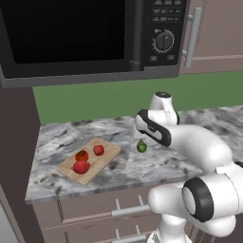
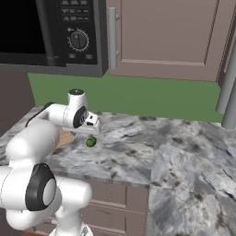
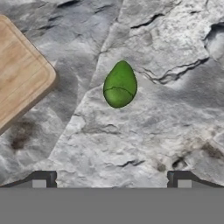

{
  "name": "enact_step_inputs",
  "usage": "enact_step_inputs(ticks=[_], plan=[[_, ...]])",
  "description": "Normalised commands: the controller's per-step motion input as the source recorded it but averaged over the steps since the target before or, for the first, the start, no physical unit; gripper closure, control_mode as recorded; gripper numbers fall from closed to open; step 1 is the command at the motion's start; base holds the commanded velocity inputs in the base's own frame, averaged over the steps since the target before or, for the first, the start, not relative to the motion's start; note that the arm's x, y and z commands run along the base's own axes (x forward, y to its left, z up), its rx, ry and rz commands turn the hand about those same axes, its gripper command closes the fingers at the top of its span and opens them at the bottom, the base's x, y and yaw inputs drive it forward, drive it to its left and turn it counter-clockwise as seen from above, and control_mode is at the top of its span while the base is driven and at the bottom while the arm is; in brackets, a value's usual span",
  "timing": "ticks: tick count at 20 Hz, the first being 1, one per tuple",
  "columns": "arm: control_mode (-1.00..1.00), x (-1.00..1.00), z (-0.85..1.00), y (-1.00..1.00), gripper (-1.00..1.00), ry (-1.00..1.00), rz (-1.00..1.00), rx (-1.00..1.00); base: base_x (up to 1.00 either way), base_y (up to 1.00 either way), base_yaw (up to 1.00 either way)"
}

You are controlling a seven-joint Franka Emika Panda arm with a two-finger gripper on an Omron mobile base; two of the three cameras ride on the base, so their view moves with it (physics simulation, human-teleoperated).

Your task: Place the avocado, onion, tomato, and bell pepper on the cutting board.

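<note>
The avocado point(image 1: 141, 147) point(image 2: 91, 142) point(image 3: 120, 85) lies on the grey marble counter, a short way right of the cutting board point(image 1: 105, 155) point(image 3: 19, 83). Three reddish vegetables rest on the board: one orange-red point(image 1: 81, 155), one small and red point(image 1: 98, 150), one larger and red point(image 1: 81, 166). Which of them is the tomato, onion or bell pepper I cannot tell. My gripper point(image 1: 140, 140) point(image 2: 92, 133) point(image 3: 111, 181) hangs just above the avocado, pointing down. It is open, its fingertips point(image 3: 43, 179) spread wide with nothing between them.
A black microwave point(image 1: 71, 38) hangs above the counter, with a cabinet and its long handle point(image 1: 191, 38) to the right. A green wall point(image 2: 152, 99) backs the counter. Drawers point(image 1: 128, 209) sit below the counter's front edge. A dark side wall point(image 1: 16, 142) stands left of the board.
</note>
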Motion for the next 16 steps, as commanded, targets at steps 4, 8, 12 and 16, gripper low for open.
enact_step_inputs(ticks=[4, 8, 12, 16], plan=[[-1.00, 0.21, -0.24, 0.00, -1.00, 0.00, 0.00, 0.00, 0.00, 0.00, 0.00], [-1.00, 0.23, -0.23, 0.00, -1.00, 0.00, 0.00, 0.00, 0.00, 0.00, 0.00], [-1.00, 0.22, -0.22, -0.01, -1.00, 0.00, 0.00, 0.00, 0.00, 0.00, 0.00], [-1.00, 0.25, -0.18, 0.00, -1.00, 0.00, 0.00, 0.00, 0.00, 0.00, 0.00]])
